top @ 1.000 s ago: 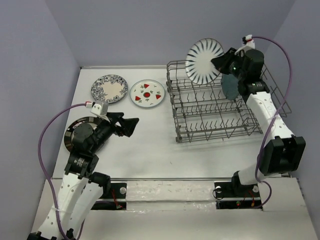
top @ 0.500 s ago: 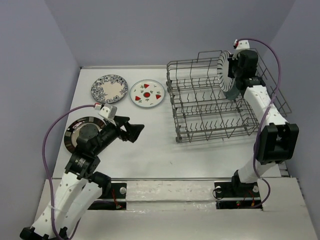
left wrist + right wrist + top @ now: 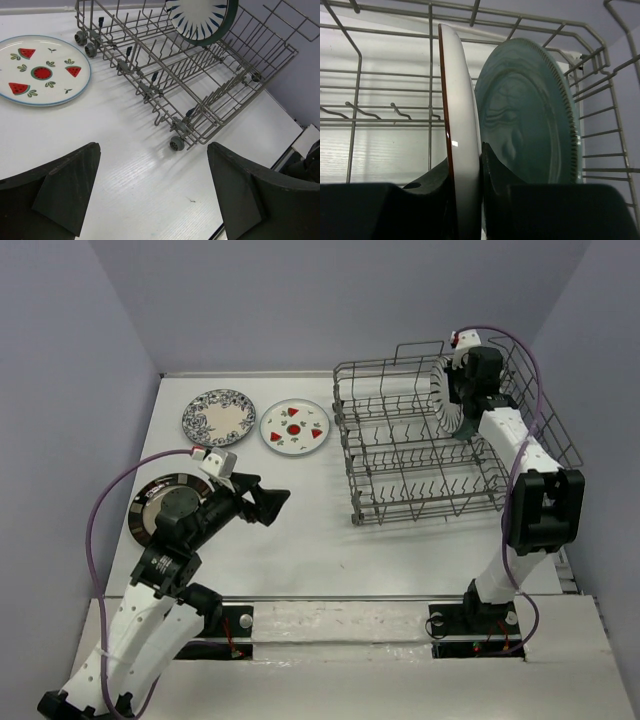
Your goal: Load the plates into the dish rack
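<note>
Right gripper is clamped on the rim of the black-and-white striped plate. The right wrist view shows one finger on each face. The plate stands on edge, roughly upright, inside the dish rack at its far right end. Can't tell whether its lower edge sits between the tines.

Teal-grey plate also stands on edge in the rack, just beside the striped plate on its right. One gripper finger sits between the two plates, and I can't tell if they touch.

Left gripper is wide open and holds nothing. It sits over bare desk, left of the rack and pointing toward it.

Three plates lie flat on the desk, outside the rack:
- The dark silver-rimmed plate is on the left side, partly under the left arm.
- The blue-white floral plate is at the far left.
- The white plate with red watermelon marks is just beside the floral plate, between it and the rack.
</note>
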Controlling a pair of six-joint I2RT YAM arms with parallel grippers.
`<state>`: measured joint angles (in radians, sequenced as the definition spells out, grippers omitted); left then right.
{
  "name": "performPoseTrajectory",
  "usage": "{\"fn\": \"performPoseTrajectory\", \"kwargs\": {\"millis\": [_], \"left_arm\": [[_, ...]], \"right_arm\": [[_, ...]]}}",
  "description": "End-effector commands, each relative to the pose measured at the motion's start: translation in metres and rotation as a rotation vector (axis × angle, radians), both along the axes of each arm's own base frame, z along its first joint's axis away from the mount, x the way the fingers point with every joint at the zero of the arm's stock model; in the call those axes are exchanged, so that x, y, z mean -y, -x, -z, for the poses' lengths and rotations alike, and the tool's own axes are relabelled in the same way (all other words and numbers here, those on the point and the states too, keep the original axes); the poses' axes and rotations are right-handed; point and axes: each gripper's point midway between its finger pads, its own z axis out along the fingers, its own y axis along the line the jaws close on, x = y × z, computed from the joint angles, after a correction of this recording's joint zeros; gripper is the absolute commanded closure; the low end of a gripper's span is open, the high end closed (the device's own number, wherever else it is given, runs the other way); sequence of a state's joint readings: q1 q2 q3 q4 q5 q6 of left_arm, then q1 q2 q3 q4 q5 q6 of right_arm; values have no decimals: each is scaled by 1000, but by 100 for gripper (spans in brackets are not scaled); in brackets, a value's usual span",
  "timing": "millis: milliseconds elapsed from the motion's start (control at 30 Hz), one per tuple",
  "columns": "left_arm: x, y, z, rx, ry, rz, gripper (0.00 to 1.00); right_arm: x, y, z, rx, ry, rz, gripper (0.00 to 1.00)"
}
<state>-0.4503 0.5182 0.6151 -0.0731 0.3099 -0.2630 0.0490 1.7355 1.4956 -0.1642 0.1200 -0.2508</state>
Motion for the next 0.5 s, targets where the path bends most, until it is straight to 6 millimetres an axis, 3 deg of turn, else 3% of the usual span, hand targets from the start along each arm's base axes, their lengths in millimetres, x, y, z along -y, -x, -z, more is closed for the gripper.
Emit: {"fn": "performPoseTrajectory", "kwargs": {"millis": [0, 133, 200, 333, 367, 467], "left_arm": [[-2, -8, 2, -1, -10, -31, 1], [-2, -14, 9, -31, -24, -46, 1], [-2, -17, 12, -45, -33, -57, 1], [-4, -26, 18, -73, -53, -90, 1], [-4, -31, 23, -93, -62, -99, 1], [0, -38, 36, -161, -67, -109, 1]], "right_arm": [[-6, -20, -39, 166, -28, -11, 93], [-12, -24, -33, 171, -70, -22, 92], [-13, -26, -33, 176, -101, -12, 85], [-11, -28, -40, 197, -166, 42, 53], [-11, -28, -46, 210, -180, 47, 39], [-12, -22, -65, 245, -234, 67, 21]]}}
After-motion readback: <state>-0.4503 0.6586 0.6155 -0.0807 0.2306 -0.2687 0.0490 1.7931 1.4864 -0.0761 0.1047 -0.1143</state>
